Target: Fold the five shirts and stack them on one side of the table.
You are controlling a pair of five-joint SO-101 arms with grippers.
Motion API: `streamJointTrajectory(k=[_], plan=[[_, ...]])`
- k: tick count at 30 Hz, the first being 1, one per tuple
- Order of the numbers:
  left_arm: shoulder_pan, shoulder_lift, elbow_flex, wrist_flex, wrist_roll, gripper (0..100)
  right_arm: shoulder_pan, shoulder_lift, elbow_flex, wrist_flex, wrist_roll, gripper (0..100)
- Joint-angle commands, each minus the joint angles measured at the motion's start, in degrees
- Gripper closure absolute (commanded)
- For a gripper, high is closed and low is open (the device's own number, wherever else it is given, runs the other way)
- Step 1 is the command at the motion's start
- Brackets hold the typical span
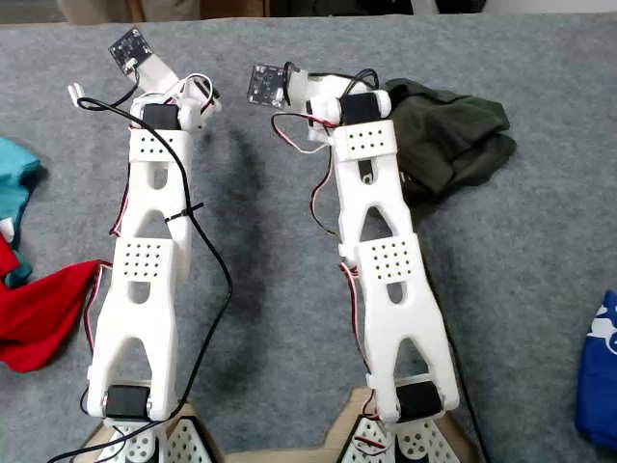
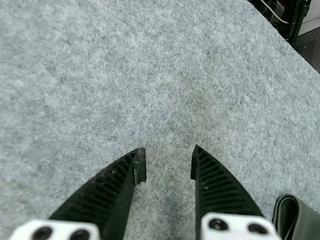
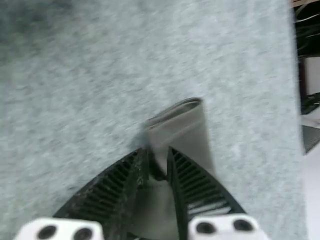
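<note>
The grey felt table (image 1: 270,318) carries 2 white arms side by side, the left arm (image 1: 149,260) and the right arm (image 1: 386,260), both stretched towards the far edge. 4 shirts show in the high view. The dark green shirt (image 1: 453,135) lies crumpled at the far right, touching the right arm's wrist. The red shirt (image 1: 43,309) is bunched at the left edge, and the teal shirt (image 1: 14,183) lies just beyond it. The blue shirt (image 1: 600,371) sits at the right edge, well apart from the others. The right gripper (image 3: 157,155) is part open above a flat olive-grey band of cloth (image 3: 182,125) lying on the felt. The left gripper (image 2: 167,162) stands wide, holding nothing, over bare felt.
</note>
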Motion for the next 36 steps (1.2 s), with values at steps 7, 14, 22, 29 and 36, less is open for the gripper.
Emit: streamJointTrajectory(k=[7, 14, 22, 29, 36], plan=[[0.26, -1.19, -2.81, 0.09, -0.53, 84, -0.31, 1.01, -2.42, 0.62, 0.88, 84.4], [0.26, -1.19, -2.81, 0.09, -0.53, 84, -0.22, 4.26, -2.42, -3.25, 0.97, 84.5], [0.18, -1.19, -2.81, 0.09, -0.53, 84, 0.13, 6.2, -2.51, -8.44, 0.97, 84.6], [0.18, -1.19, -2.81, 0.09, -0.53, 84, 1.01, 6.29, -2.33, -11.25, 0.97, 84.6], [0.26, -1.19, -2.81, 0.09, -0.53, 84, 1.36, 6.46, -1.89, -10.55, 0.97, 84.6]])
